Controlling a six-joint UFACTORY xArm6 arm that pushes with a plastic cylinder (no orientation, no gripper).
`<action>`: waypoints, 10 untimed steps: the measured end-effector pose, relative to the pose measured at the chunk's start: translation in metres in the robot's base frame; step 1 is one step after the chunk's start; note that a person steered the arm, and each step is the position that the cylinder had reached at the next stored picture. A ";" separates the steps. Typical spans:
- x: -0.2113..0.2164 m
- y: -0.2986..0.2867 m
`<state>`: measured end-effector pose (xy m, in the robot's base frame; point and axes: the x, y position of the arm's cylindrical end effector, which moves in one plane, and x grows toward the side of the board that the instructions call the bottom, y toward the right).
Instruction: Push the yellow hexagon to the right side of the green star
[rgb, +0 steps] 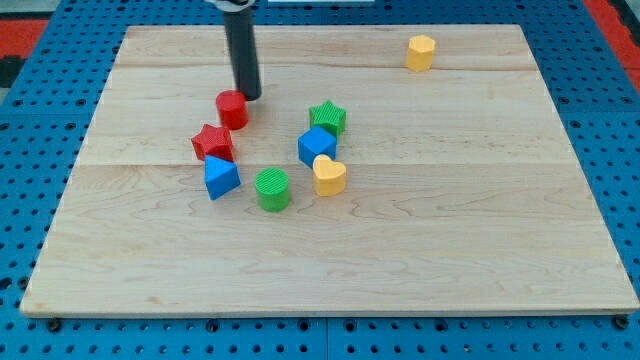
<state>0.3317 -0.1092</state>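
The yellow hexagon (421, 52) sits alone near the view's top right of the wooden board. The green star (328, 117) is near the board's middle, well down and to the left of the hexagon. My tip (248, 96) stands at the upper middle left, just above and to the right of a red cylinder (232, 109), touching or nearly touching it. The tip is far to the left of the yellow hexagon and to the left of the green star.
A blue cube (316, 146) lies just below the green star, with a yellow heart (329, 175) below that. A green cylinder (272, 189), a blue triangular block (221, 178) and a red star (213, 142) lie to the left. The wooden board (480, 220) rests on a blue pegboard.
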 end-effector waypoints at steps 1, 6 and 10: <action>-0.015 -0.037; -0.108 0.234; -0.074 0.196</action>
<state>0.2579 0.0869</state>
